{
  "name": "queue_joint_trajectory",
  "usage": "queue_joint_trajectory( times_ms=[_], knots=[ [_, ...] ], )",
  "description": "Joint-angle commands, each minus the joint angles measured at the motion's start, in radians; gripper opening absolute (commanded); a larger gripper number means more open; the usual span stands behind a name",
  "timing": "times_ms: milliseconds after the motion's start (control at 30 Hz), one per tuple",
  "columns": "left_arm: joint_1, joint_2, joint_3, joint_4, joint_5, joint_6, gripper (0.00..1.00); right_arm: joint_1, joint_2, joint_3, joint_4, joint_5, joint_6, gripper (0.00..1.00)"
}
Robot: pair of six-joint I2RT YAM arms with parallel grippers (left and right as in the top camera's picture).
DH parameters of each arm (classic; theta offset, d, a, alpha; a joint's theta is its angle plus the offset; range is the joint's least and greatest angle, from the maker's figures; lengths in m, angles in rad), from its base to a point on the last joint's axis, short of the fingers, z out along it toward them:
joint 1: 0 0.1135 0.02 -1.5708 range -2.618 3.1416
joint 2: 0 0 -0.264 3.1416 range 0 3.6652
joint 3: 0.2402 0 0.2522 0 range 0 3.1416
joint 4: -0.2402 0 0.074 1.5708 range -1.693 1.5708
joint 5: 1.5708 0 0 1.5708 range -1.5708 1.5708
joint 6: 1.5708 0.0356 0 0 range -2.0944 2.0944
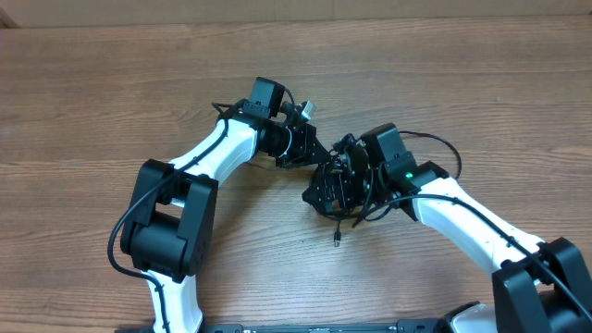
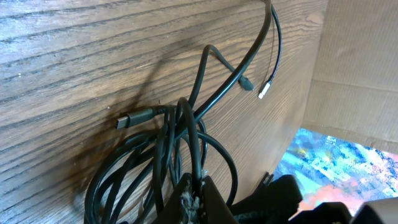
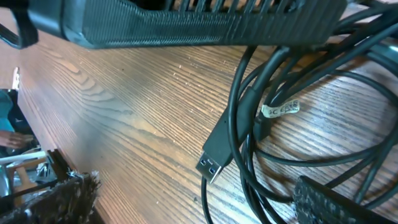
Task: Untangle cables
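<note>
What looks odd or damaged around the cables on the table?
The cables sit in one knotted heap, with loops crossing over each other. The left gripper has frayed padding on its fingertips. Nothing looks spilled.

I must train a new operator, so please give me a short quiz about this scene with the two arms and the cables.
1. True or false: the right end effector is open, close to the cables.
2. The left end effector is: A) wide open, B) shut on the cables, C) resting far away from them.
3. Fill in: in the right wrist view, one cable carries a small white ___ near the USB plug.

Key: 1 true; 2 B; 3 label.
</note>
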Motion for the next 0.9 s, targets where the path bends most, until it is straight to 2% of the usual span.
queue_joint_trajectory(
  times_ms=[0, 100, 400, 633, 867],
  knots=[
    [-0.005, 0.013, 0.011, 0.0, 0.002, -0.008, 0.04, 0.009, 0.003, -0.019, 0.026, -0.063, -0.002, 1.0],
    [-0.005, 0.013, 0.011, 0.001, 0.002, -0.008, 0.04, 0.012, 0.003, -0.027, 0.033, -0.127, -0.007, 1.0],
    [-0.005, 0.013, 0.011, 0.001, 0.01, -0.026, 0.04, 0.013, 0.003, -0.046, 0.054, -0.126, -0.053, 1.0],
    [-0.005, 0.012, 0.011, 0.004, 0.009, -0.027, 0.04, 0.013, 0.003, -0.047, 0.151, -0.021, -0.053, 1.0],
    [-0.005, 0.013, 0.011, 0.025, 0.008, -0.052, 0.04, 0.016, 0.003, -0.047, 0.112, -0.158, -0.027, 1.0]
  ],
)
